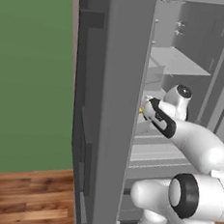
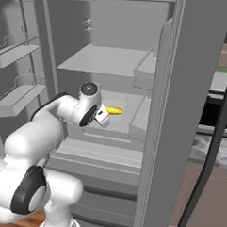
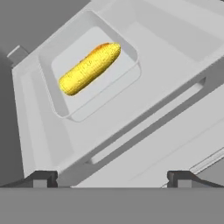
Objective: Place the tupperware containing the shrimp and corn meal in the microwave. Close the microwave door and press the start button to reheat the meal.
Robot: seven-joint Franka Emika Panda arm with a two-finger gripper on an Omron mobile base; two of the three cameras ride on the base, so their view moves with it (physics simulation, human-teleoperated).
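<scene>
1. One tray (image 3: pixel 89 70), white with a raised rim, sat on a shelf (image 3: pixel 144 87) inside an open fridge (image 2: pixel 113 63); that tray was the tupperware of the task.
2. In the tray lay the corn (image 3: pixel 89 68), a yellow cob set slantwise. A trace of orange at its upper end in the hand view may have been the shrimp (image 3: pixel 103 46), though most of it was hidden behind the cob.
3. The corn also showed from the right base view (image 2: pixel 112 110), just past the hand.
4. The hand (image 3: pixel 111 178) was spread wide and held nothing. Its two dark fingertips (image 3: pixel 43 178) stood apart at the bottom of the hand view, short of the tray and not touching it.
5. From the left base view the hand (image 1: pixel 146 107) sat just beyond the edge of the fridge door (image 1: pixel 116 109), at shelf height.
6. The step in hand looked like the reach for the tray, the very start of the task; no microwave could be made out for certain in these views.
7. The next move would call for the hand to advance over the near rim of the tray, one finger inside and one outside the wall, then press together on that wall.
8. The lift should keep the tray level so the food stays in, and clear the shelf's front lip on the way out.
</scene>
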